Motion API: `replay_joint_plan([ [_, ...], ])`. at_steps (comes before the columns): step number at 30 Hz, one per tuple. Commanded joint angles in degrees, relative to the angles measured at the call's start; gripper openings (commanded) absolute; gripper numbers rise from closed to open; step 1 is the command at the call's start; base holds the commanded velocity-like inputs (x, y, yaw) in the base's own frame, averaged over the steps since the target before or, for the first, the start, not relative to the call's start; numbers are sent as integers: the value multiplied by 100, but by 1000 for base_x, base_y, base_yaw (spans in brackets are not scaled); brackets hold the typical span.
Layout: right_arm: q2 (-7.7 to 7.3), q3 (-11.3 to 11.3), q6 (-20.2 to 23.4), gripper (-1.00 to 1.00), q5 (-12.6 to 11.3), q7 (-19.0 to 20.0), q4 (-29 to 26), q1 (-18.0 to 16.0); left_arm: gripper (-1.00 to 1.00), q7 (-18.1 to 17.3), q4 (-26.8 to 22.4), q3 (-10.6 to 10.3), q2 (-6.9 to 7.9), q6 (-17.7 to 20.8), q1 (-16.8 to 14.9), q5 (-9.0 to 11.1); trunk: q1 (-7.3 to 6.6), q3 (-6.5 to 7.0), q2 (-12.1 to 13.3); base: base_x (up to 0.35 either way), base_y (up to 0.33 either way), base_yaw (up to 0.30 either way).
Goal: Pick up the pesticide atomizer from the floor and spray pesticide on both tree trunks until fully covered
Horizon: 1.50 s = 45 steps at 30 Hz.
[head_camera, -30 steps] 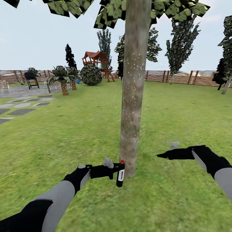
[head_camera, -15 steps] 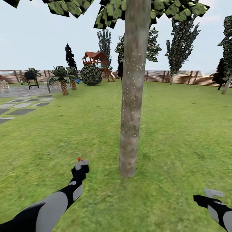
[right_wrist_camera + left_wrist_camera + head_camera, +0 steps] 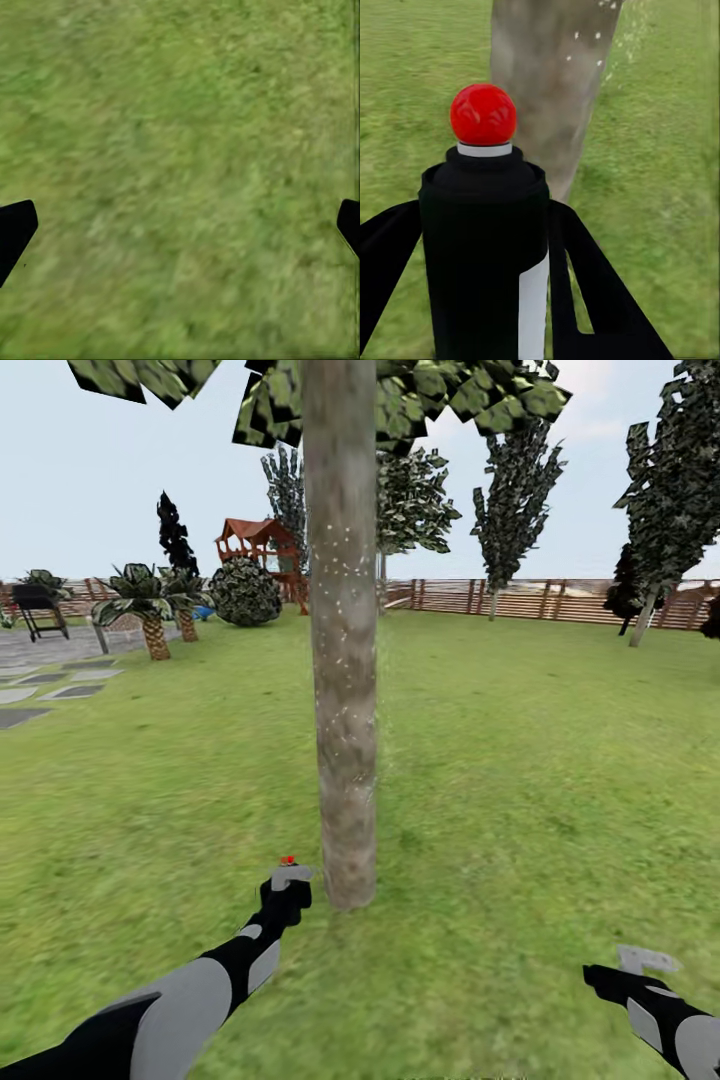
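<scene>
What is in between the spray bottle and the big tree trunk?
Nothing but grass. In the left wrist view the spray bottle, held in the left gripper, points at the tree trunk, and only bare lawn shows around them.

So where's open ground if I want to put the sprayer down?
Bare lawn lies right of the tree trunk, out to the fence; the right gripper is open over grass. It's tight by the trunk base, beside the left gripper holding the atomizer.

Around me a green lawn point(image 3: 520, 760) runs back to a brown slatted wooden fence point(image 3: 520, 600) under pale sky. At the lawn's far left edge: grey paving stones point(image 3: 40, 690), short palms point(image 3: 150, 610), a round shrub point(image 3: 245, 592), a red-roofed play tower point(image 3: 255, 540).
</scene>
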Motion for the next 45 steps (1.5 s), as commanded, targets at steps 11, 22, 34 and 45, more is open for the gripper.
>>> replay_joint_plan([
  [11,2,0,0,100,-3,-1,0,0,-100,-173,-1,2,-9,7,0,2,0,0,0,0,-313,-300],
  [22,8,0,0,100,0,-1,0,0,-100,-173,7,2,-40,11,0,2,0,7,0,48,-313,-117],
  [34,52,0,0,100,2,0,0,3,-100,-173,1,2,-40,15,0,2,0,113,0,239,-279,0],
  [45,53,0,0,100,2,-3,0,2,-100,-173,6,2,-49,20,0,2,0,171,0,264,-259,0],
])
